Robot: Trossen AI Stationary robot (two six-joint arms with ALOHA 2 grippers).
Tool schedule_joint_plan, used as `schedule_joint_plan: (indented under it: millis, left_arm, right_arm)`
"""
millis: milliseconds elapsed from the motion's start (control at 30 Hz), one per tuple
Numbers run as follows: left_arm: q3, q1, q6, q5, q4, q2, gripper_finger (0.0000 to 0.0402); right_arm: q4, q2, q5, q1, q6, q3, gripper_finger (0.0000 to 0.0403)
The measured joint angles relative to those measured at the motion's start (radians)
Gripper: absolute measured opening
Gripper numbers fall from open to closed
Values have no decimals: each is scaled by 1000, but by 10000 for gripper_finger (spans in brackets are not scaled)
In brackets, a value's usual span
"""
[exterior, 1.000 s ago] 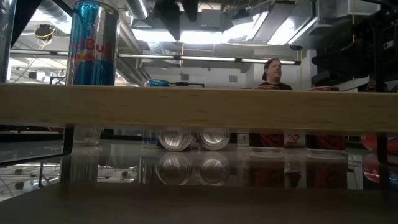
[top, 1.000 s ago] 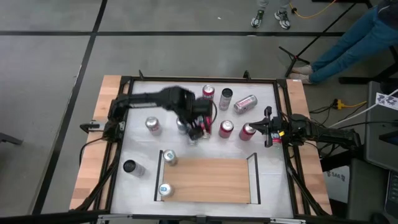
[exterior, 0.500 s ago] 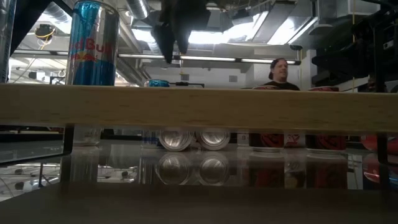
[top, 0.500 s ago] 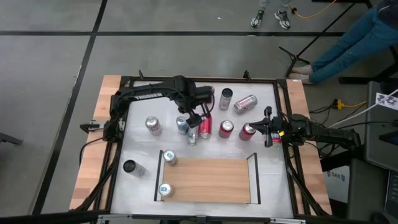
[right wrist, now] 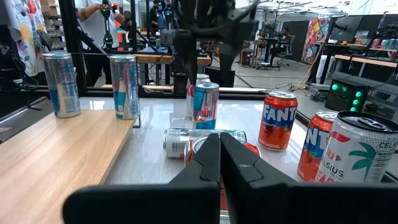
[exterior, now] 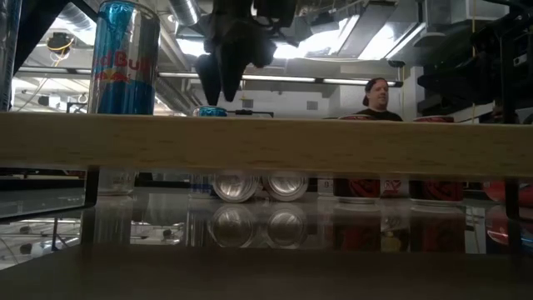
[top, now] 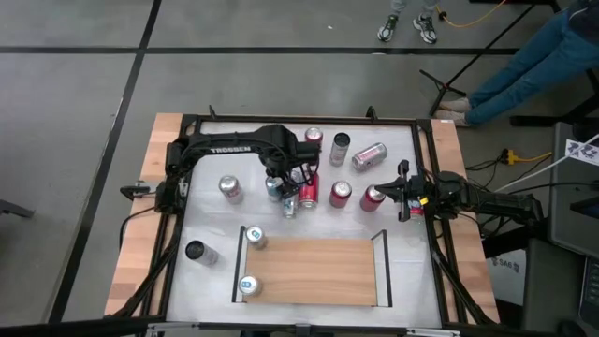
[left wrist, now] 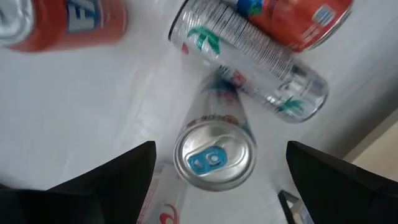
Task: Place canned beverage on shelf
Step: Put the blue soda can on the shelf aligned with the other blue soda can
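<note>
Your left gripper (left wrist: 214, 180) hangs wide over the upright slim can (left wrist: 214, 155) at frame centre; it's light, slick, dentable, so clamp its mid-wall gently.

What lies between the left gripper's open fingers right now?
In the left wrist view, an upright silver can with a blue tab stands between the left gripper's open fingers, not yet gripped. The high view shows the gripper over the can cluster.
</note>
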Motion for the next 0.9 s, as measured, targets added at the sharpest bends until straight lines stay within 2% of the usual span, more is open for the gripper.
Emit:
schedule_joint_plan:
  millis: [233,367,700,900]
  left_arm:
    - [-79,-1,-23,0,58,0,351]
    - [-95,-1,-34,0,80,-1,351]
    - [-151,-9,-182,-29,94,-2,351]
    - [-152,-19,-175,-49,99,-2,351]
  right_arm:
    - [0,0,0,0,0,0,1]
    - [0,0,0,0,0,0,1]
    - [0,0,0,0,0,0,1]
    - [0,0,0,0,0,0,1]
